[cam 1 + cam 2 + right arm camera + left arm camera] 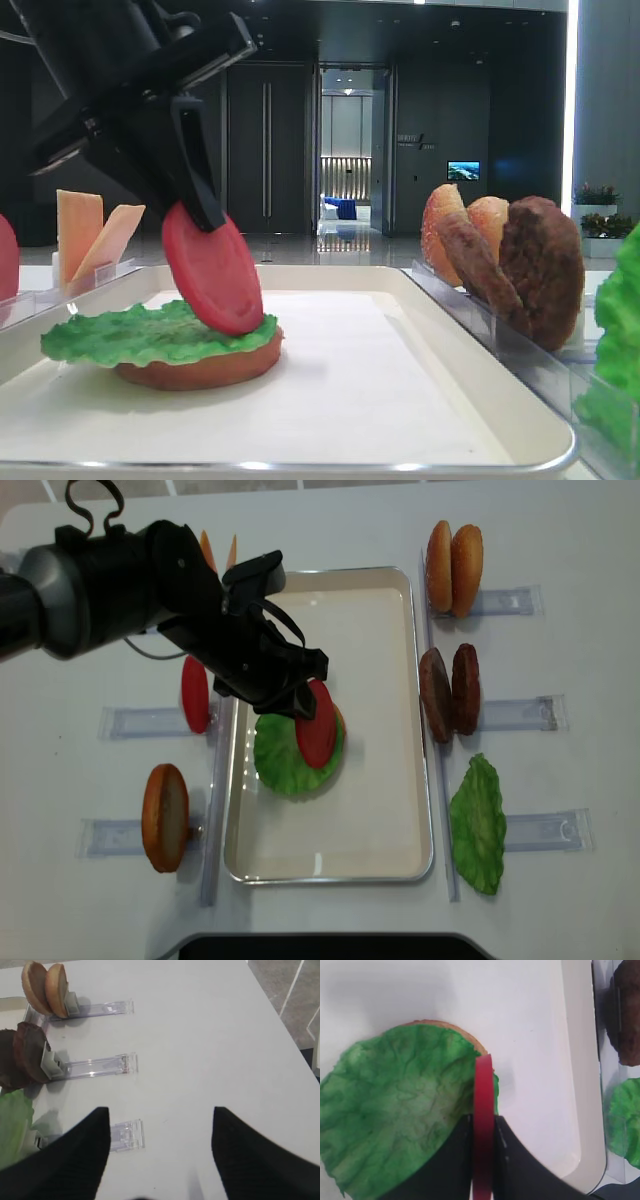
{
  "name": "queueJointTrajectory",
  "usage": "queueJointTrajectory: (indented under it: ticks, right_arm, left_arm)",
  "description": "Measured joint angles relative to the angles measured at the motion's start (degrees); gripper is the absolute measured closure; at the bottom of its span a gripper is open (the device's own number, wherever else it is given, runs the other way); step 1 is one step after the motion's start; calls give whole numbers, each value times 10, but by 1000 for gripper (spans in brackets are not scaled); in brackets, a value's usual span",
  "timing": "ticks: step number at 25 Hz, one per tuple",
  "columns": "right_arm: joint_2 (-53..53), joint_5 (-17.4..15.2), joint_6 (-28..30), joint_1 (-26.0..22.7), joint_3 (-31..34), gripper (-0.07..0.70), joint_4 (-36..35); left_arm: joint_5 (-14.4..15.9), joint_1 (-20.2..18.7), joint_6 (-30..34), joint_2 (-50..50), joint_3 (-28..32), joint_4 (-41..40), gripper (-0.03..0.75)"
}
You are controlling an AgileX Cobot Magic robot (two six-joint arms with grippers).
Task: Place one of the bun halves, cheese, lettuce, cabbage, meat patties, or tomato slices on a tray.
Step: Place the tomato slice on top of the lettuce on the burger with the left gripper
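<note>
My left gripper [483, 1127] is shut on a red tomato slice [483, 1090], gripping its upper edge. The tomato slice [213, 268] hangs tilted on edge, and its lower rim reaches the right side of a green lettuce leaf [130, 335]. That lettuce [280, 762] lies flat on a bun half [205, 370] in the cream tray [370, 810]. From overhead, the left gripper [298, 700] is over the tray's middle. My right gripper [157, 1127] stands open over bare white table with nothing between its fingers.
Clear racks right of the tray hold two bun halves [453, 555], two meat patties [450, 688] and a lettuce leaf [478, 825]. On the left stand another tomato slice [195, 693], a bun half [165, 817] and cheese slices [85, 235].
</note>
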State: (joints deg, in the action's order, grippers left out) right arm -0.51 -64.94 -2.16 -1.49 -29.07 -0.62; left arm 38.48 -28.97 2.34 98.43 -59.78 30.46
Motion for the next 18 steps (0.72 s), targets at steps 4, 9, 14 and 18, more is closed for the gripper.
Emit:
queueJointTrajectory:
  ticks: [4, 9, 14, 18]
  right_arm:
    - [0, 0, 0, 0, 0, 209, 0]
    - [0, 0, 0, 0, 0, 209, 0]
    - [0, 0, 0, 0, 0, 209, 0]
    - [0, 0, 0, 0, 0, 209, 0]
  left_arm:
    - [4, 0, 0, 0, 0, -3, 658]
    - [12, 0, 0, 0, 0, -10, 658]
    - [25, 0, 0, 0, 0, -24, 648]
    - [31, 0, 0, 0, 0, -31, 596]
